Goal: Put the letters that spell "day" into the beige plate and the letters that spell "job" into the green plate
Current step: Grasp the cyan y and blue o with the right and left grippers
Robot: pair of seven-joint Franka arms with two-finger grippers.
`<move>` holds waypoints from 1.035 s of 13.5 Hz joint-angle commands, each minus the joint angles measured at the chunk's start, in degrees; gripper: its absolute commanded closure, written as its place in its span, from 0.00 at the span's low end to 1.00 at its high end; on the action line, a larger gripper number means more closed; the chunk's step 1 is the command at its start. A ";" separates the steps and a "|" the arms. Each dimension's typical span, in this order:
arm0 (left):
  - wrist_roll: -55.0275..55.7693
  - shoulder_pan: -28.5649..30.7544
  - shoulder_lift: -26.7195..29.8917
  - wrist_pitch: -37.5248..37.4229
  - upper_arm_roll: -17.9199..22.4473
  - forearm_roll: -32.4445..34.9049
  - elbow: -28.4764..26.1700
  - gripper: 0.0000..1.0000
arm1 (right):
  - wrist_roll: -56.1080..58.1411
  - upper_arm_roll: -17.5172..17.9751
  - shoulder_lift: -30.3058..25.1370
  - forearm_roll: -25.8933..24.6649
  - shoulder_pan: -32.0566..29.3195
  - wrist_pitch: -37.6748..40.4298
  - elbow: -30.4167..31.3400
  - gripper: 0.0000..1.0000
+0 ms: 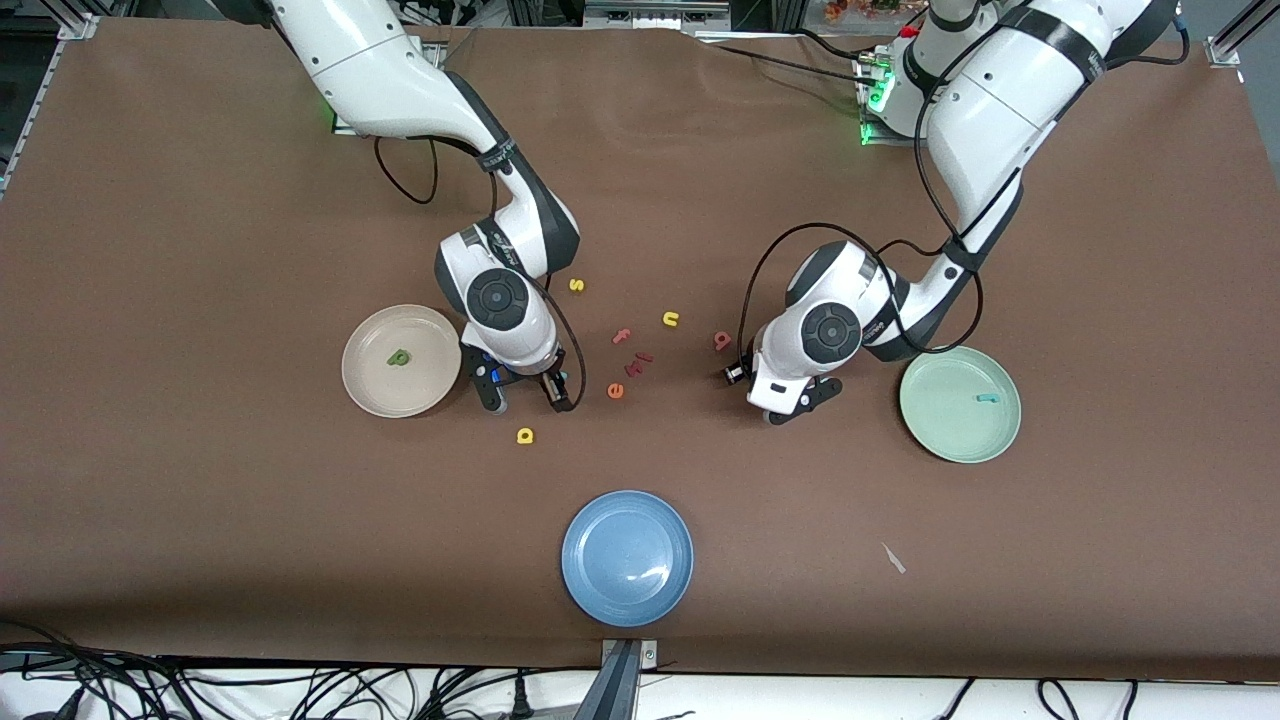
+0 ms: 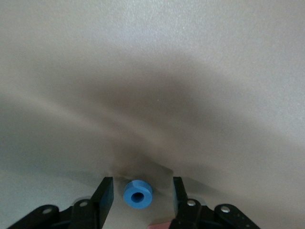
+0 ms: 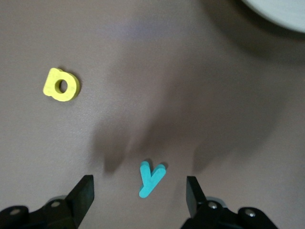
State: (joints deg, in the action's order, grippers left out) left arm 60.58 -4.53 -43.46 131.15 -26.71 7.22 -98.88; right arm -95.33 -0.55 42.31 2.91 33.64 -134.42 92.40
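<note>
The beige plate point(image 1: 401, 361) holds the green "d" point(image 1: 400, 357); the green plate point(image 1: 960, 404) holds the teal "j" point(image 1: 987, 398). Both plates look rigid, the letters featherlight, soft foam — likely to skid unless pinched square across flat sides. The right gripper point(image 3: 139, 196) hangs with jaws wide apart, the teal "y" point(image 3: 151, 179) between them, the yellow "a" point(image 3: 61, 85) well outside. The left gripper point(image 2: 139, 196) has jaws apart around the blue "o" point(image 2: 138, 193) — not touching it.
</note>
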 commanded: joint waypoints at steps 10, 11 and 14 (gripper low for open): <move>3.76 -1.10 -1.62 -0.11 0.43 1.66 1.15 0.60 | 1.19 -0.59 1.55 0.08 0.46 -0.06 -1.35 0.81; 3.76 -1.10 -1.62 -0.11 0.43 1.66 1.15 0.68 | 1.81 -0.85 0.51 0.08 0.37 0.90 -1.35 0.81; 3.67 -1.10 -1.62 -0.28 0.52 1.66 1.06 0.83 | 9.60 -4.44 -2.31 0.17 0.19 7.74 -1.44 0.81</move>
State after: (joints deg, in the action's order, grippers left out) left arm 62.86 -4.94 -44.04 131.23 -26.68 7.22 -98.53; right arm -90.66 -2.98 42.75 2.88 34.00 -131.25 90.72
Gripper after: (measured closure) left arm 0.740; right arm 0.753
